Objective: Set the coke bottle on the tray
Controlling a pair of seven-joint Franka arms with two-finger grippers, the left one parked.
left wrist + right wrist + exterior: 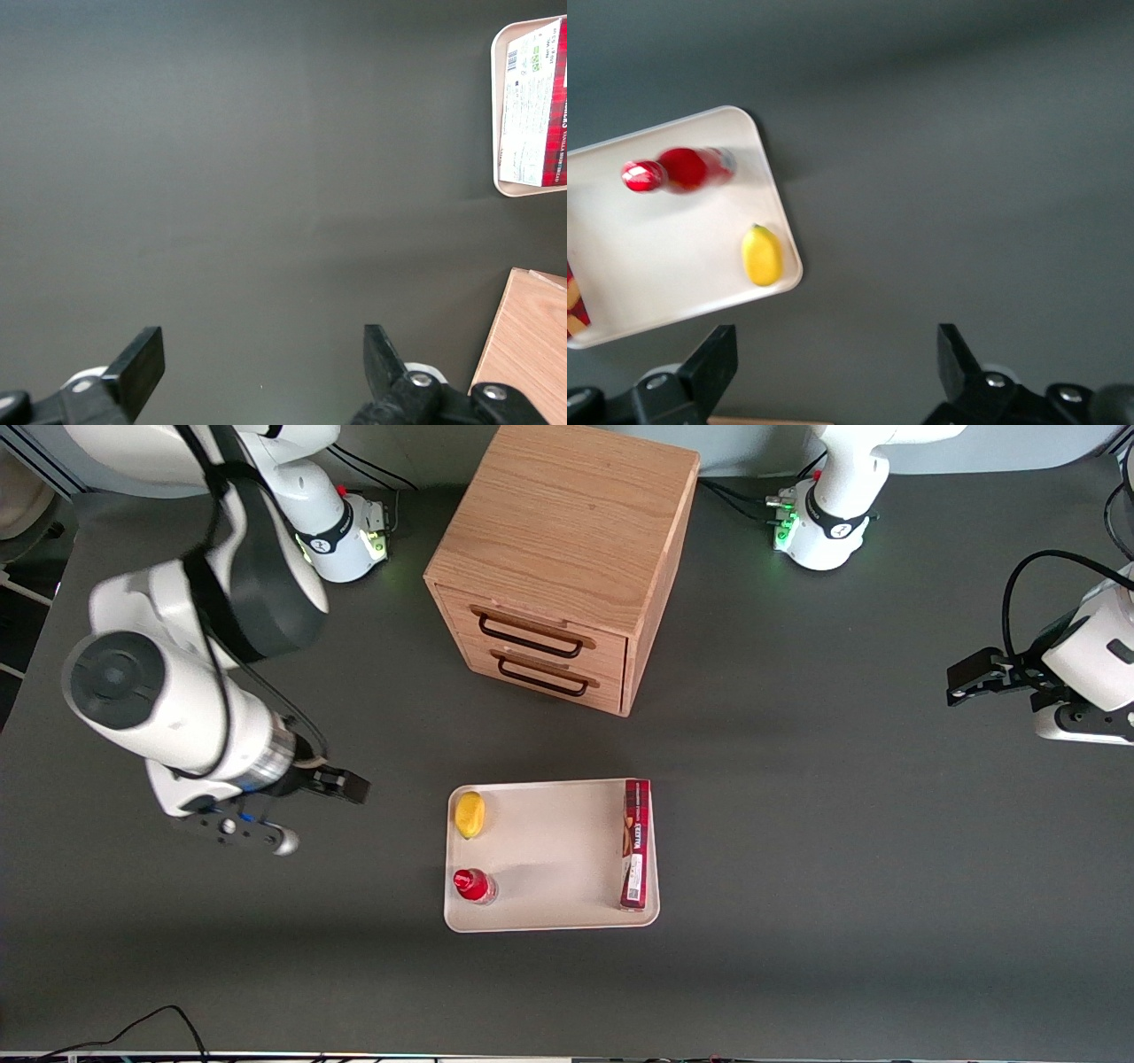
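The coke bottle [474,886], red with a red cap, stands upright on the cream tray [549,850], in the tray's corner nearest the front camera at the working arm's end. It also shows in the right wrist view [678,170], on the tray [664,248]. My right gripper [341,784] hangs above the bare table, off the tray toward the working arm's end. Its fingers [713,359] are spread wide with nothing between them, so the gripper [837,350] is open and empty.
A yellow lemon [469,813] lies on the tray, farther from the camera than the bottle. A long dark-red box [636,843] lies along the tray's edge toward the parked arm. A wooden drawer cabinet [558,558] stands farther back, drawers shut.
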